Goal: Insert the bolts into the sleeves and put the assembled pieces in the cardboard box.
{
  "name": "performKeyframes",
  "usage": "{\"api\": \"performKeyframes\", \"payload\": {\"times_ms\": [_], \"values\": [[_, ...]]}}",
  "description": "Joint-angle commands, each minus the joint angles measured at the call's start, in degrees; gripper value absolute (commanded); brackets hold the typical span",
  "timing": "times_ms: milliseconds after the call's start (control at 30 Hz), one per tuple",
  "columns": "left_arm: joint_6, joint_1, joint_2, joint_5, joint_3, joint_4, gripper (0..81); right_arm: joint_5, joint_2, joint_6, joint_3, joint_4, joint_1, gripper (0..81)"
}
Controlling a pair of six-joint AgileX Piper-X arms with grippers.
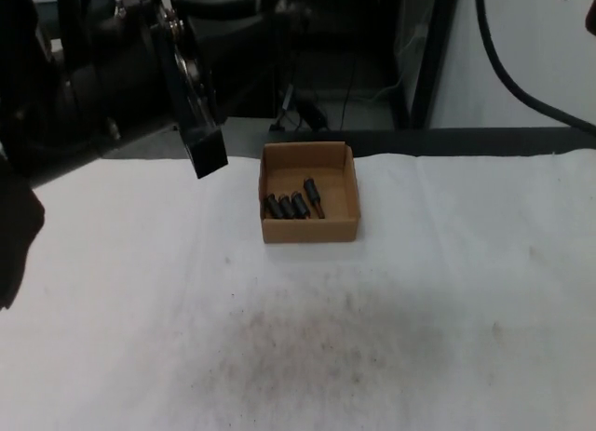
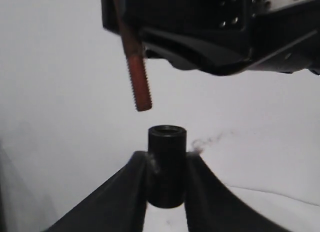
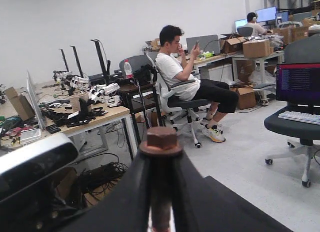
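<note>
In the left wrist view my left gripper [image 2: 167, 161] is shut on a black sleeve [image 2: 167, 168], held upright with its open bore facing up. A copper-coloured bolt [image 2: 140, 76] hangs thread-down just above and a little to one side of the sleeve, apart from it. My right gripper [image 3: 161, 164] is shut on that bolt, and its hex head [image 3: 161, 140] sticks out between the fingers. The cardboard box [image 1: 309, 231] stands mid-bench with several dark assembled pieces [image 1: 291, 206] inside. In the high view the dark arms [image 1: 191, 105] hang above the bench's far left.
A white cloth [image 1: 438, 301] covers the bench, with a dark smudge [image 1: 307, 343] in front of the box. A black frame post [image 1: 430, 59] and a cable [image 1: 521, 77] stand behind the far edge.
</note>
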Motion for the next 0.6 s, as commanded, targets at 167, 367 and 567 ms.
{"api": "performKeyframes", "payload": {"times_ms": [167, 367, 567], "values": [[0.6, -0.1, -1.1, 0.3, -0.4, -2.6, 0.3, 0.7, -0.4, -2.0, -0.5, -3.6, 0.1, 0.8], [0.6, -0.1, -1.1, -2.9, -0.4, -2.5, 0.3, 0.7, -0.4, -2.0, -0.5, -4.7, 0.1, 0.8], [0.6, -0.1, -1.1, -4.4, -0.4, -1.4, 0.3, 0.5, -0.4, -3.6, -0.5, -5.1, 0.7, 0.8]]}}
